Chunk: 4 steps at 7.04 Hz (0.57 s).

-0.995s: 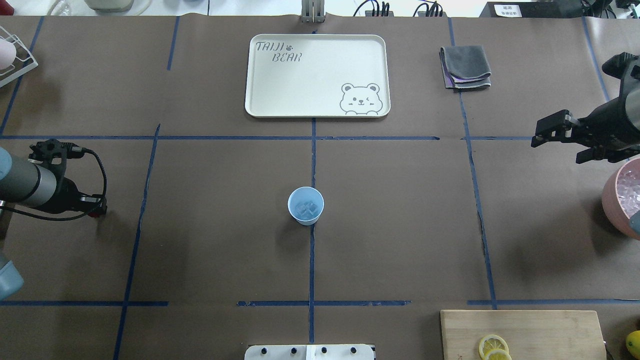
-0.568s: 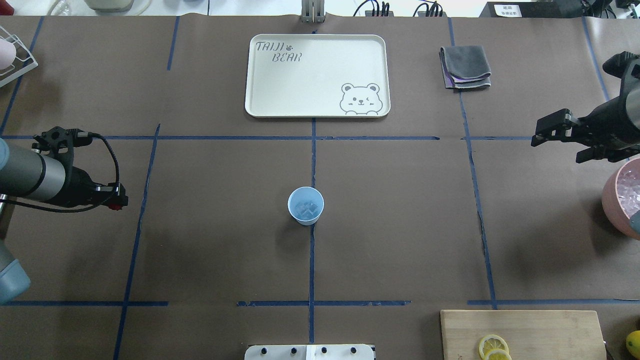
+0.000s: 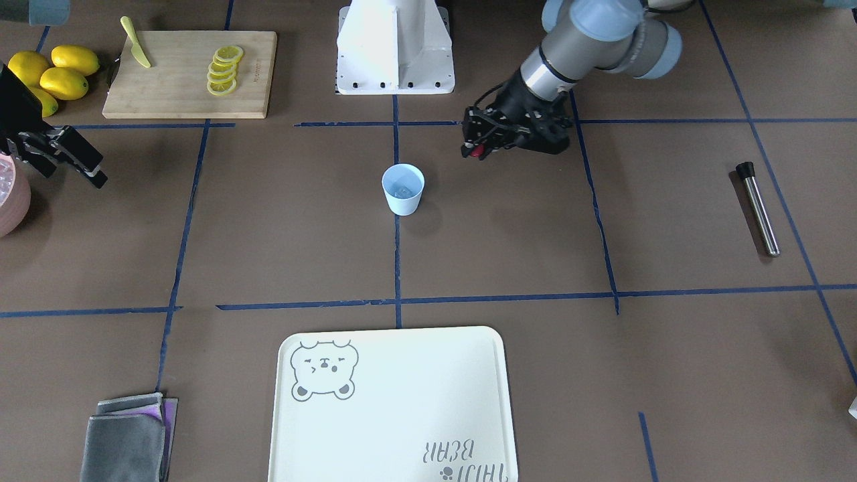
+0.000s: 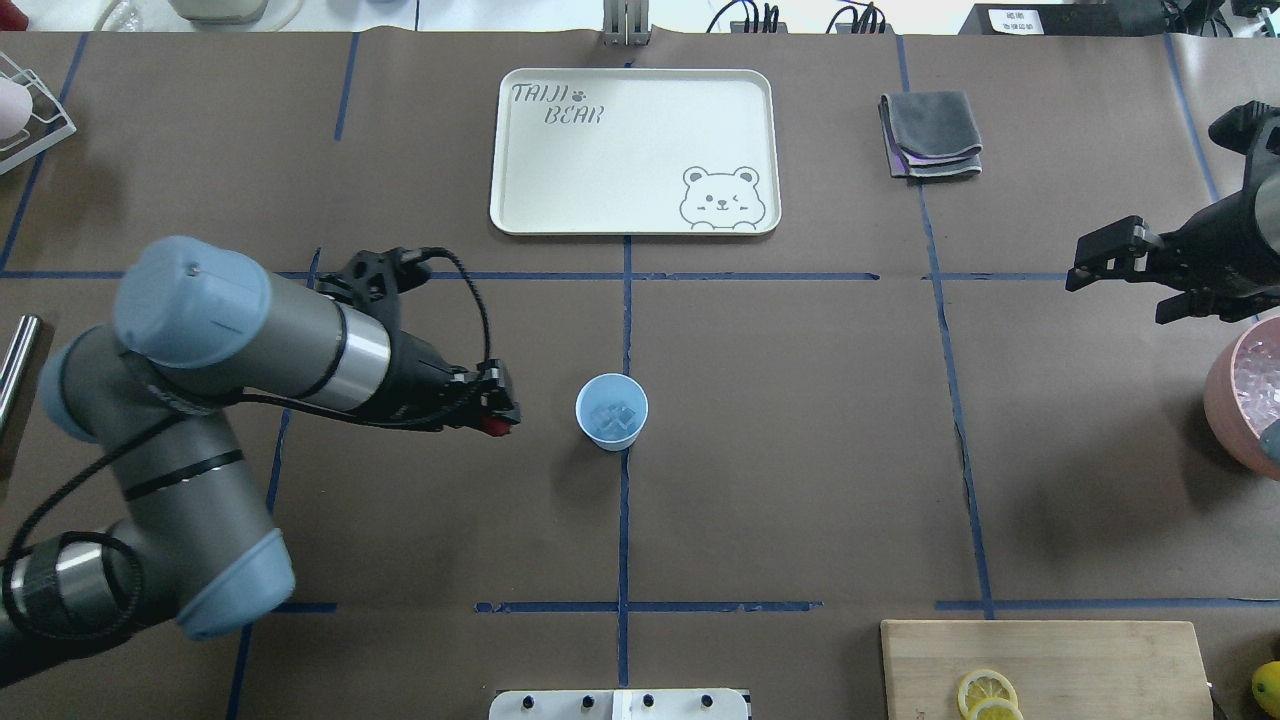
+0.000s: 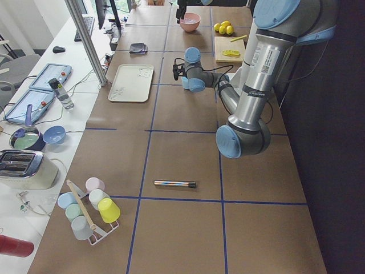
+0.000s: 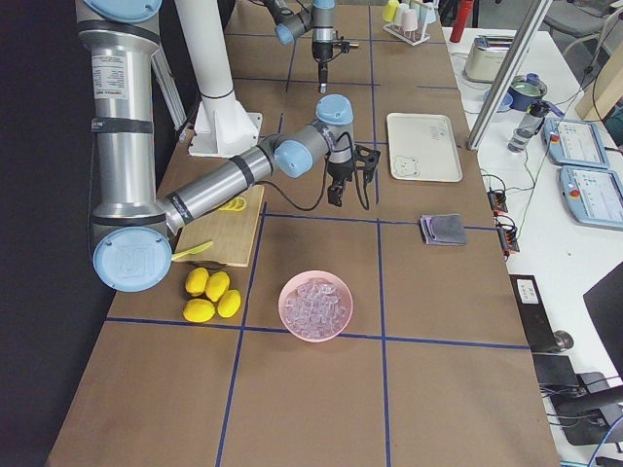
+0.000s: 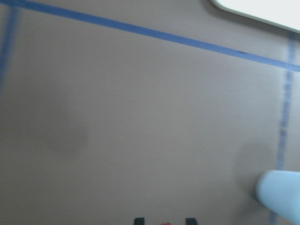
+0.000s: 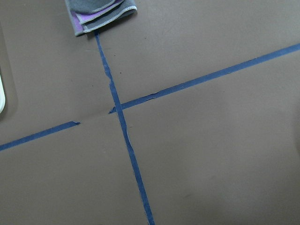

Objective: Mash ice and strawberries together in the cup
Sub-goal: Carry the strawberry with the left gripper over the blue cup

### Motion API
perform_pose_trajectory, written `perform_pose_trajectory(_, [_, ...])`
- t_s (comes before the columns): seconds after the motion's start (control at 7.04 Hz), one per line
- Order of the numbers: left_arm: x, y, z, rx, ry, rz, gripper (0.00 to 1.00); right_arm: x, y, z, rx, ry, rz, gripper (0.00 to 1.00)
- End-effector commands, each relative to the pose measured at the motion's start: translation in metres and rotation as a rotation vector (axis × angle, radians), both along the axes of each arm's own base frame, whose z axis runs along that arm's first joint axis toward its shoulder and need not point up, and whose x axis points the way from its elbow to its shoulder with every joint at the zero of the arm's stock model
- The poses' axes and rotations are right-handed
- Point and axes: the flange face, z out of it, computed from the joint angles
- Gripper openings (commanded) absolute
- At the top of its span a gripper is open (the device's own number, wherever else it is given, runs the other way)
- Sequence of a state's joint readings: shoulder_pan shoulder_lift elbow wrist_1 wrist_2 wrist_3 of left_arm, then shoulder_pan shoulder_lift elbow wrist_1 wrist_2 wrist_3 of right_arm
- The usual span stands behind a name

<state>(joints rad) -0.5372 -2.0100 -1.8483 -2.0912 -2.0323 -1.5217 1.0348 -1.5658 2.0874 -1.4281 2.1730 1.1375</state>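
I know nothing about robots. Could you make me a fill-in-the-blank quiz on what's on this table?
The pale-blue cup holds lumps of ____.
The left claw is shut on a small ____ strawberry beside the cup.
The lemon slices lie on a wooden ____.
The cream tray shows a drawing of a ____.
Missing words: ice; red; board; bear.

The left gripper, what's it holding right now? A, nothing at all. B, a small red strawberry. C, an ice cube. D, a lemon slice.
B: a small red strawberry shows pinched at the tips of the left gripper, just beside the blue cup.
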Motion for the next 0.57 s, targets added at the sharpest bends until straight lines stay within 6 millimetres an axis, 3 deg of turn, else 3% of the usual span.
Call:
perform_pose_trajectory(0.0, [0.0658,0.0088,-0.0432,0.012,0.018,-0.035,0.02,0.0004,-0.0012,-0.001,0.007,0.004,0.005,1.0])
perform_pose_trajectory(0.43, [0.0678,0.0021,-0.0435,0.037,0.011,-0.086,0.08,0.0028,-0.0015,-0.0025,0.009,0.003,0.01,1.0])
